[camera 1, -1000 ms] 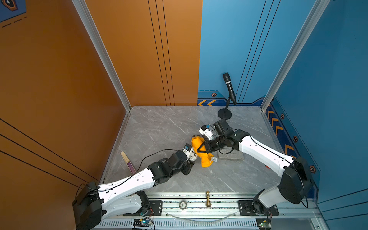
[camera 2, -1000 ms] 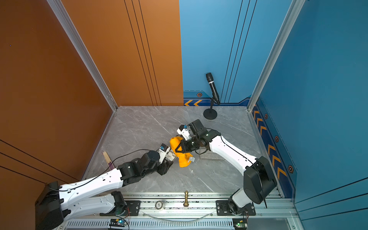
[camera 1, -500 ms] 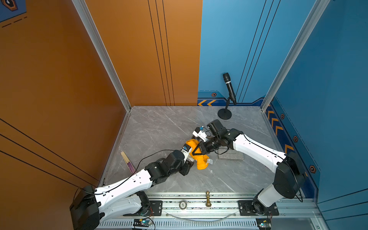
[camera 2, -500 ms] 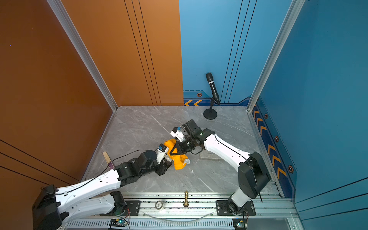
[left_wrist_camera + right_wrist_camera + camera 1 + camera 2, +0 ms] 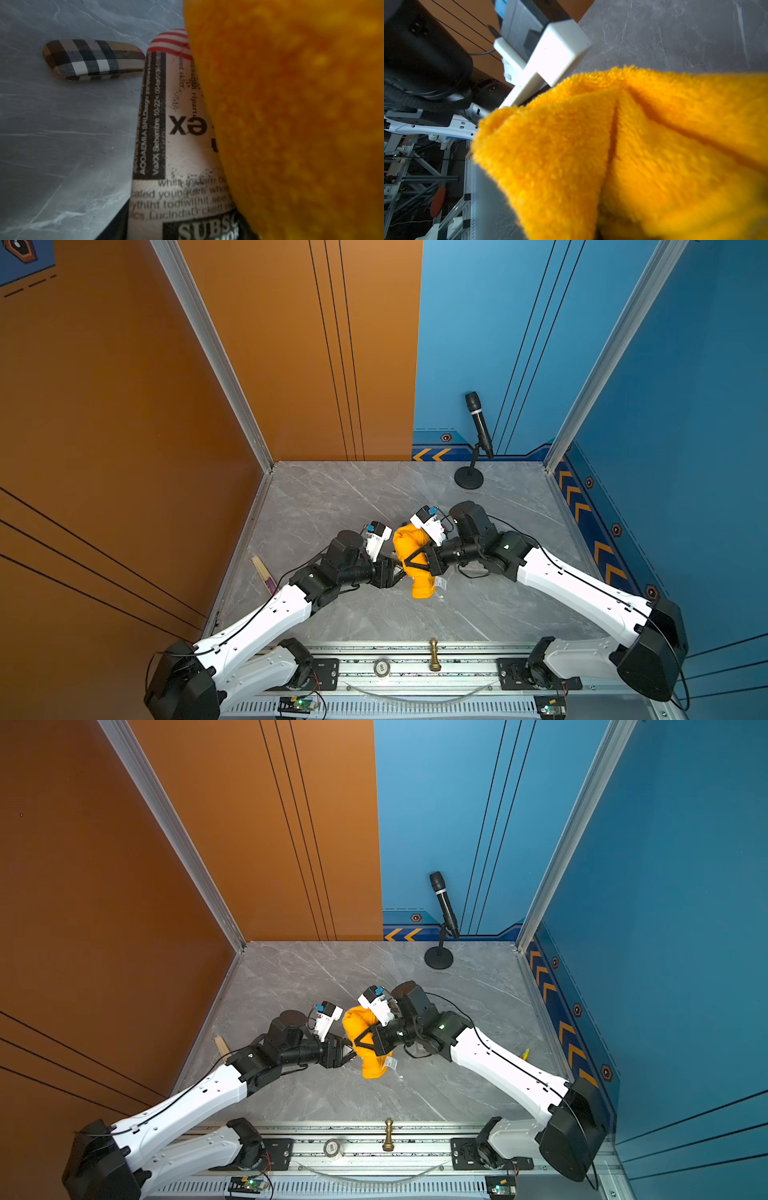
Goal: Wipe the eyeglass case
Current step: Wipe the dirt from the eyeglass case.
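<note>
**Two robot arms meet mid-table, one holding a glasses case, the other a fluffy cloth**

In both top views we see a grey marble tabletop [image 5: 332, 497] from above. The left arm reaches in from 7 o'clock and the right arm from 4 o'clock, and they meet near the centre. A black microphone on a round stand [image 5: 478, 423] sits at 1 o'clock.

The left gripper [image 5: 392, 572] is clamped on one end of a long, rounded eyeglass case covered in newspaper-print fabric with a red-striped tip [image 5: 176, 135]. The case is lifted off the table at the centre. The right gripper [image 5: 409, 562] is closed on a plush orange cloth [image 5: 422, 585], which hangs in bunched folds. In the left wrist view the cloth covers one long side of the case and appears to press against it.

A second, plaid eyeglass case [image 5: 91, 59] lies flat on the table, apart from the held one. We cannot find it in the top views.

We judge the held case light and stiff, a hard shell under smooth fabric, so it may pivot or slip when rubbed. Gripping across its narrow width near one end suits it and leaves the length free. The cloth is soft and limp, and is best pinched by a gathered fold.
</note>
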Robot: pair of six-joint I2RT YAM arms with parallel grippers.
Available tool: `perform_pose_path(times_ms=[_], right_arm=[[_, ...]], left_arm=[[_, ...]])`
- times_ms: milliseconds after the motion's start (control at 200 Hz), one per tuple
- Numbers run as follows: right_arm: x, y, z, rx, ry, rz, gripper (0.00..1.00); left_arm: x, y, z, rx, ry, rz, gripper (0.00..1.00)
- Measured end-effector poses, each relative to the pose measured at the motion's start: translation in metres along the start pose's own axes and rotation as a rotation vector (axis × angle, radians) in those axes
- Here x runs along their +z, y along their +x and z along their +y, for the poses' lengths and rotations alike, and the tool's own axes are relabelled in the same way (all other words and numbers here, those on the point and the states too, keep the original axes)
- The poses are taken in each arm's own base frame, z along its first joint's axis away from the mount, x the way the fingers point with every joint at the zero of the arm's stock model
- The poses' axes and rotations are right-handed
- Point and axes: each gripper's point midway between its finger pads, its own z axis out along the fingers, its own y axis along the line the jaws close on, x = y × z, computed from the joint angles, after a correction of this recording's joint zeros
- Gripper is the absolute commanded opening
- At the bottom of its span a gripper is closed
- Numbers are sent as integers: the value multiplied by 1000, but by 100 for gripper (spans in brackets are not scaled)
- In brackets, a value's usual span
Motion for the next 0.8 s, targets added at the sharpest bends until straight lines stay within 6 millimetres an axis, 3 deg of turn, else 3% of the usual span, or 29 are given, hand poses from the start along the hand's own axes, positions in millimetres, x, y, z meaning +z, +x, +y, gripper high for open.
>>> perform_pose_path(times_ms=[190, 400, 591, 801], right_arm=[[-9, -18, -27, -24, 42, -76, 0], [-14, -15, -15, -134, 75, -133, 0], [-51, -23, -46, -113, 177, -229, 0], [-35, -12, -27, -148, 139, -190, 0]], left_arm=[[5, 4, -3, -112, 45, 36, 32], [4, 2, -13, -174, 128, 46, 32], [2, -1, -20, -181, 168, 45, 33], [6, 1, -19, -193, 186, 69, 32]])
